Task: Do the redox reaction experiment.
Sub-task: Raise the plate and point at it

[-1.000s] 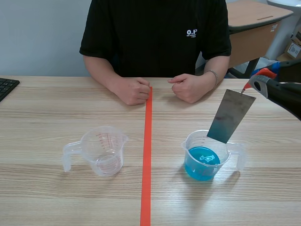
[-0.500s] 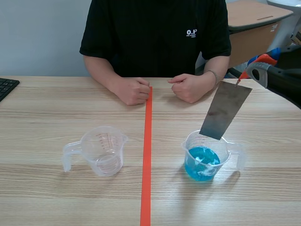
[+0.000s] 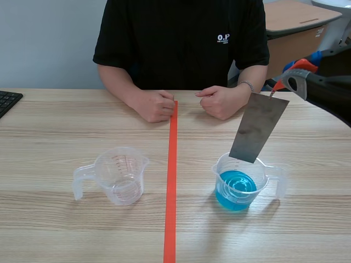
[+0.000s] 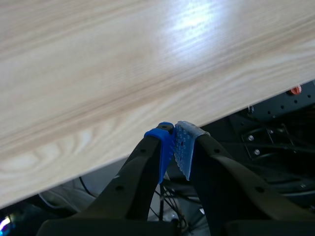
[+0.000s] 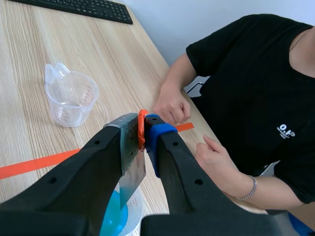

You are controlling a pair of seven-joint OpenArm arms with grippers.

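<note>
The right gripper (image 3: 277, 87) holds the metal sheet (image 3: 258, 129) by a red-orange clip on the middle of its top edge, the clip pinched between the pads. The sheet hangs tilted over the cup of blue liquid (image 3: 241, 183), with its lower edge at the cup's far rim. We cannot tell whether the two touch. Across the orange tape line (image 3: 171, 181) an empty measuring cup (image 3: 118, 175) stands well apart on the counter (image 3: 55, 219), handle turned away from the line. A person sits at the far side, both fists (image 3: 156, 105) resting on the wood just beside the line – nothing stands between them and the cups. A keyboard (image 3: 8, 100) is cut off at the counter's far left corner. In the right wrist view the gripper's own fingers (image 5: 162, 147) and the sheet cover most of the blue cup. The left gripper (image 4: 173, 142) does not show in the scene view – its wrist view has the pads pressed together on nothing, just off the counter's edge, with cables dim underneath.
</note>
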